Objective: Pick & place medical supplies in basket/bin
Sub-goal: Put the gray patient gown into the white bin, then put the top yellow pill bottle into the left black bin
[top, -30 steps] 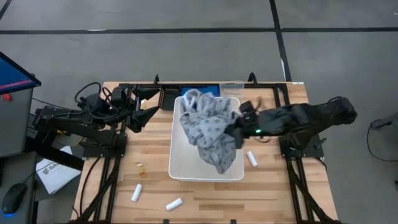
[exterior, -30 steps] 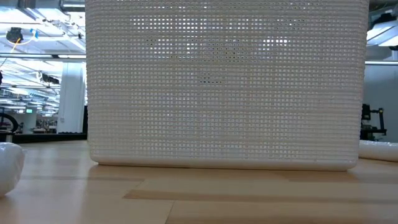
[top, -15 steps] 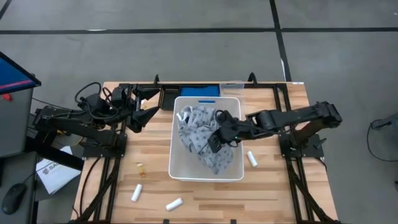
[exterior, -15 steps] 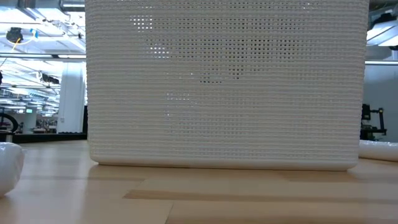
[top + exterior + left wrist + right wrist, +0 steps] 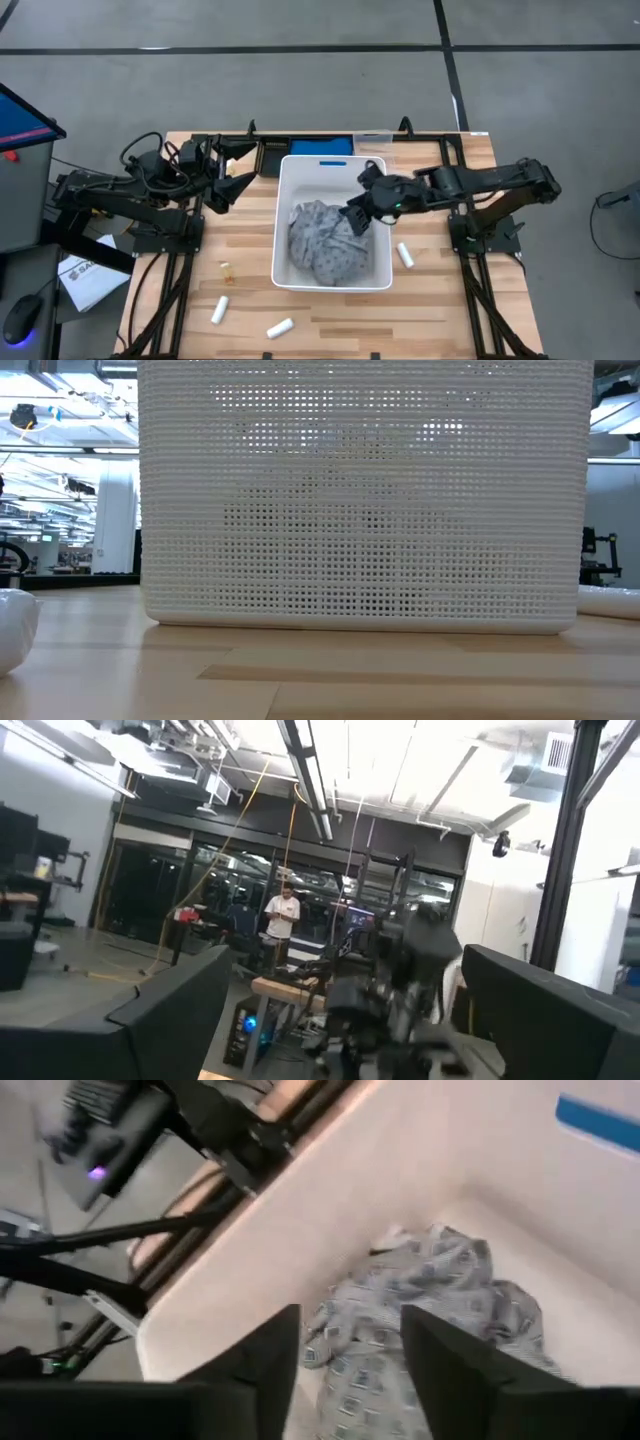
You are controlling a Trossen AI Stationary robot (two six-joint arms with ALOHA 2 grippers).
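Observation:
The white bin (image 5: 284, 262) stands mid-table, its blue label (image 5: 600, 1120) at the far short end. The grey speckled fabric (image 5: 325, 243) lies in a heap on the bin's floor, toward the near end, also visible in the right wrist view (image 5: 430, 1295). My right gripper (image 5: 353, 218) hovers open over the bin's right half, just above the fabric (image 5: 350, 1325). My left gripper (image 5: 243, 168) waits open at the table's far left (image 5: 348, 955). White rolls lie on the table: one right of the bin (image 5: 405, 255), two near the front edge (image 5: 220, 310) (image 5: 280, 327).
A tiny pale bit (image 5: 227, 268) lies left of the bin. The low view faces the bin's perforated wall (image 5: 360, 500), with a roll on each side (image 5: 15, 630) (image 5: 610, 600). A person stands far off in the room (image 5: 285, 915).
My right gripper went down into the bin with the hanging fabric, then opened and let go. The fabric has dropped into a low heap on the bin's floor. The gripper is now lower than before and still opening.

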